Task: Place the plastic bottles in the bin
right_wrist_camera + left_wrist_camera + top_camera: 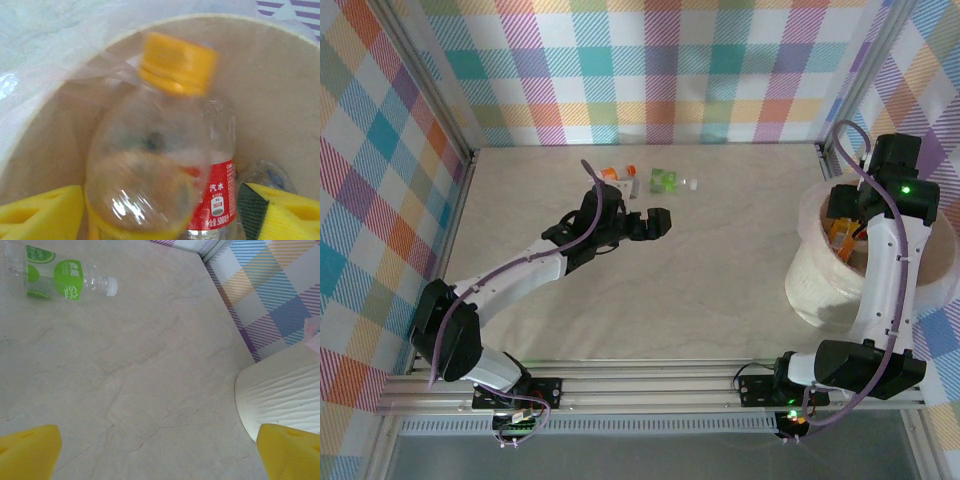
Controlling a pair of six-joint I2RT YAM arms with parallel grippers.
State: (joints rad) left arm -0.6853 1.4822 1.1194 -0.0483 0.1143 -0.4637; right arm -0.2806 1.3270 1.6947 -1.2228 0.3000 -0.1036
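Observation:
The bin (817,275) stands at the right of the table. My right gripper (844,222) hangs over its mouth, fingers spread. A clear bottle with an orange cap (150,155) sits blurred between the yellow pads (40,212), with a gap to the right pad. Below it in the bin (280,90) lie a red-label bottle (217,195) and another clear bottle (265,175). My left gripper (658,222) is open and holds nothing, hovering mid-table. At the back lie an orange-capped bottle (617,175) and a green-label bottle (666,180), white cap to the right (55,277).
The translucent liner (50,50) drapes over the bin's rim. Checked walls close in the table on three sides. The bin's outer wall (285,400) shows by my left gripper's right pad (290,452). Bare tabletop (700,290) lies between the arms.

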